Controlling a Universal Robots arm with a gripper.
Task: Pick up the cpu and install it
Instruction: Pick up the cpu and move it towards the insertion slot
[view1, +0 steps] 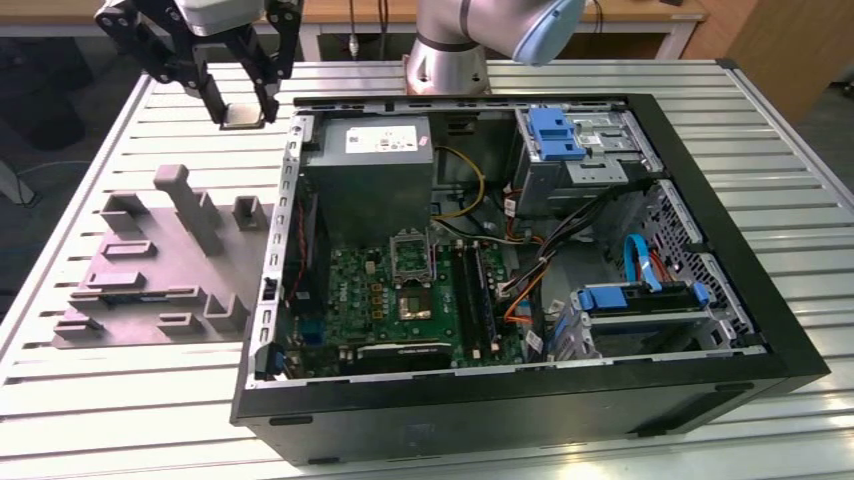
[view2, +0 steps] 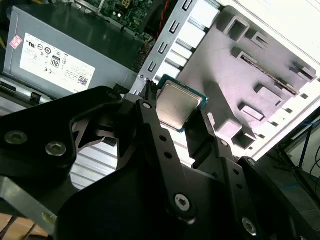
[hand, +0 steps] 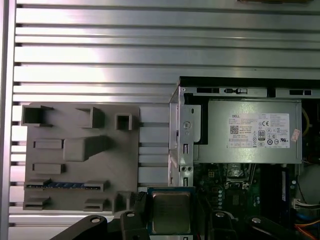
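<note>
Pale slatted table under everything.

Black case lying on its side, open upward, across the centre and the exterior view's right. Inside it:
- grey supply box against the far wall, toward the exterior view's left; labelled face also in both wrist views
- green board on the case floor, nearer the camera than the supply box
- dark socket frame on the board, just in front of the supply box
- drive cage with a blue latch in the far corner on the exterior view's right
- second bay with blue fittings in the near corner on that same side
- black, orange and yellow cables strung between board and bays

Grey fixture flat on the table outside the case, on the exterior view's left, just beside the case wall. Several upright blocks on it, the tallest near its far end.

Grey arm at the top edge of the exterior view, behind the case.

Black gripper in the upper left of the exterior view, past the fixture's far end and just outside the case's far corner. Fingers pointing down, clamped on the cpu, one on each of two opposite edges.

Small square cpu at the fingertips, raised off the table, outside the case and well apart from the socket frame. Silver top toward the cameras in both wrist views, a thin green rim around it. Fixture and case wall behind it in the second wrist view.
</note>
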